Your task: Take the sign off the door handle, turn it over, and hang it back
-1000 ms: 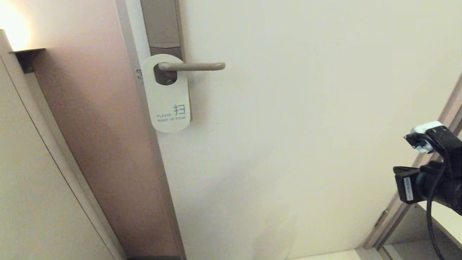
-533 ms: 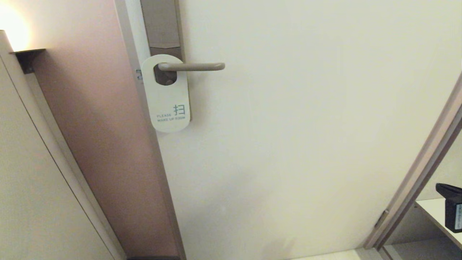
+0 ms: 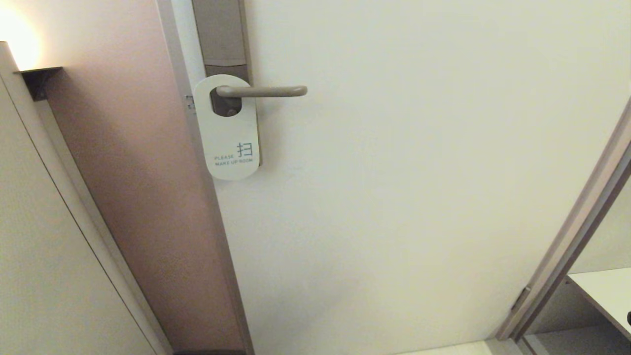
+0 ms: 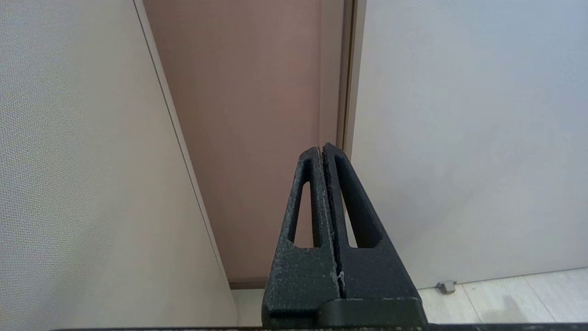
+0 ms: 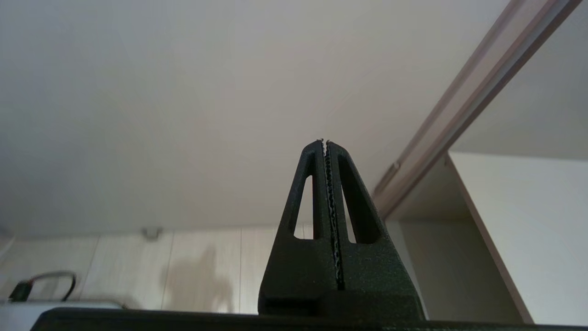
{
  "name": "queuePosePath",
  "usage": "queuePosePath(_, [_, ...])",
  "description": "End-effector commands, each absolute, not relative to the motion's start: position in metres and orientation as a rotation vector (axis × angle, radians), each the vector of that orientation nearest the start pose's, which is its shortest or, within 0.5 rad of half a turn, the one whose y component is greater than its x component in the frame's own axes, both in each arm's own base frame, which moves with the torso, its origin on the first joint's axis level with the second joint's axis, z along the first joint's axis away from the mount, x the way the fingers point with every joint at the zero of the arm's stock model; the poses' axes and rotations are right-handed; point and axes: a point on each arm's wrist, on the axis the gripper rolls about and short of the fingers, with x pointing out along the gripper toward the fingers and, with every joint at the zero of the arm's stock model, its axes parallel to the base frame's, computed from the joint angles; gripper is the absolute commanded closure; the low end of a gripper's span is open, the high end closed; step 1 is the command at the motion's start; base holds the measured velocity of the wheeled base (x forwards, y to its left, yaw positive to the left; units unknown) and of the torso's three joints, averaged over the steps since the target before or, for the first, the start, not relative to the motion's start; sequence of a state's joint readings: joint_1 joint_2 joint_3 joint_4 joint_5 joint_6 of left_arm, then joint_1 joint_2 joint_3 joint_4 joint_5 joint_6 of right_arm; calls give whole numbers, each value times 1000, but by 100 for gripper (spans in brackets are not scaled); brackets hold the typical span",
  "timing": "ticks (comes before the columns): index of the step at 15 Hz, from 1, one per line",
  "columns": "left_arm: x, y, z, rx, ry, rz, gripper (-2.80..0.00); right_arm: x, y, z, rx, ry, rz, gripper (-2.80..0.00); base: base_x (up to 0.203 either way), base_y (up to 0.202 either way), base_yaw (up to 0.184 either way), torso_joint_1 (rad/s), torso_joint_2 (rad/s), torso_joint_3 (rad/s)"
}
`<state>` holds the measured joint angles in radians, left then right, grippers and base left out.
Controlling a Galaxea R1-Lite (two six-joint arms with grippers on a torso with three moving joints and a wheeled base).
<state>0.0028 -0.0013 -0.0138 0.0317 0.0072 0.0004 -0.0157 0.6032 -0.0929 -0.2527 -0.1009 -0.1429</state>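
Right gripper (image 5: 325,143) low, fingers pressed together, nothing held, facing pale door (image 5: 183,92). Left gripper (image 4: 321,149) likewise closed and empty, low by door edge. Farther up: sign (image 3: 227,133) hangs on door handle (image 3: 263,90), white "MAKE UP ROOM" face outward.

You have one sign (image 3: 227,133) here, white face out, hanging by its single oval hole on one door handle (image 3: 261,91). That lever sits on one tall backplate (image 3: 219,32), set in one pale door (image 3: 419,162). You see one lit wall lamp (image 3: 19,49) at the far left. Two grippers show, one in each wrist view: the left gripper (image 4: 322,148) and the right gripper (image 5: 325,142), each with two fingers pressed together.
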Motion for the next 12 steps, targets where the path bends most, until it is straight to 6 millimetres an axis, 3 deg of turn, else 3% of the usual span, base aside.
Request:
queuePosePath(1, [-24, 0, 76, 0, 18, 11, 0, 21, -3, 108, -149, 164, -110, 0, 0, 0, 0, 0, 0, 0])
queuePosePath(6, [-24, 0, 76, 0, 18, 11, 0, 5, 0, 97, -145, 129, -30, 0, 0, 0, 0, 0, 0, 0])
queuePosePath(12, [-24, 0, 76, 0, 18, 11, 0, 1, 1, 84, -117, 240, -24, 0, 0, 0, 0, 0, 0, 0])
